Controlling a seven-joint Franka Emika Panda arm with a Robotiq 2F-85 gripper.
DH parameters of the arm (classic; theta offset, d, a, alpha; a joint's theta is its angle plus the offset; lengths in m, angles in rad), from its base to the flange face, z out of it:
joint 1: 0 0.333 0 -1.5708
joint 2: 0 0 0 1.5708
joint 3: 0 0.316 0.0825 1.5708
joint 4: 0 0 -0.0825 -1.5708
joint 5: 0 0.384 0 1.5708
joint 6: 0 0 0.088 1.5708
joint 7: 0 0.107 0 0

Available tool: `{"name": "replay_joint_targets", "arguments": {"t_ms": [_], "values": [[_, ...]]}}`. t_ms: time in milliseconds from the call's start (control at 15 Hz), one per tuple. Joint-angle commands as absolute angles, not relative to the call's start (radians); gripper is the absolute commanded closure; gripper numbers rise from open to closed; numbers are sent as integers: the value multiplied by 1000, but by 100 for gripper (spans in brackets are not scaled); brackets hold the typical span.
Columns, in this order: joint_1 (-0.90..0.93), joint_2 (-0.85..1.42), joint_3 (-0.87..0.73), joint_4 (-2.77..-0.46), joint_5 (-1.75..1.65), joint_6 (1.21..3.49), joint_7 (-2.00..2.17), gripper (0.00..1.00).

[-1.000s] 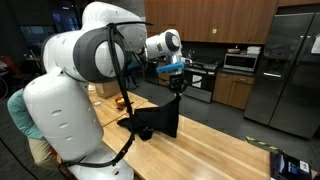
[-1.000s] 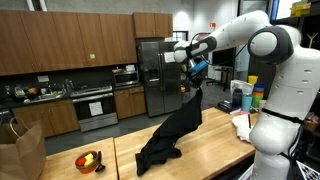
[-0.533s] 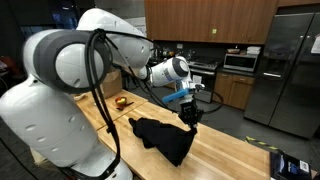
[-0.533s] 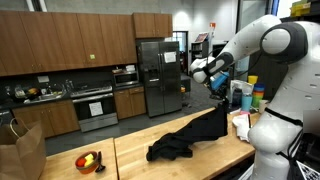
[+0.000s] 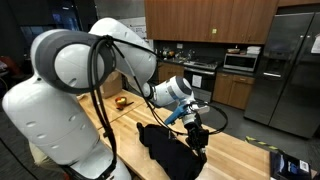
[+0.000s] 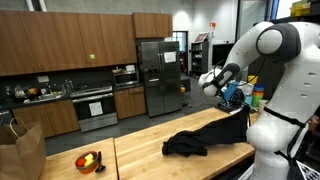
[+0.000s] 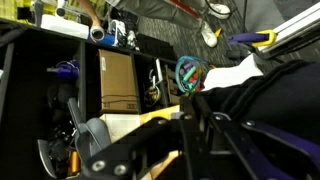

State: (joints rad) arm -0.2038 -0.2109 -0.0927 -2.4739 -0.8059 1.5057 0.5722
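My gripper (image 5: 196, 136) is shut on one end of a black cloth (image 5: 165, 148) and holds that end well above the wooden table (image 5: 232, 150). In an exterior view the cloth (image 6: 200, 140) stretches across the table (image 6: 140, 158) from a bunched end to my gripper (image 6: 238, 104) at the table's near edge. In the wrist view the black cloth (image 7: 262, 95) fills the right side around the dark fingers (image 7: 196, 120).
A bowl of fruit (image 6: 88, 160) sits on the table's far end and also shows in an exterior view (image 5: 122, 101). A brown paper bag (image 6: 22, 150) stands on the table. Stacked cups (image 6: 258, 98) stand behind my arm. Kitchen cabinets and a steel fridge (image 6: 155, 75) line the back.
My gripper has swung down from high above the table towards its near edge, dragging the black cloth. The cloth went from hanging to lying partly on the table.
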Motion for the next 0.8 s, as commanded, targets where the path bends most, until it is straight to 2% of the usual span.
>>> {"name": "replay_joint_targets", "arguments": {"t_ms": [0, 533, 733], "values": [[-177, -162, -88, -2447, -803, 1413, 603, 60], [-20, -276, 0, -2389, -646, 1457, 407, 3], [45, -326, 59, -2382, -538, 1503, 394, 0]]}}
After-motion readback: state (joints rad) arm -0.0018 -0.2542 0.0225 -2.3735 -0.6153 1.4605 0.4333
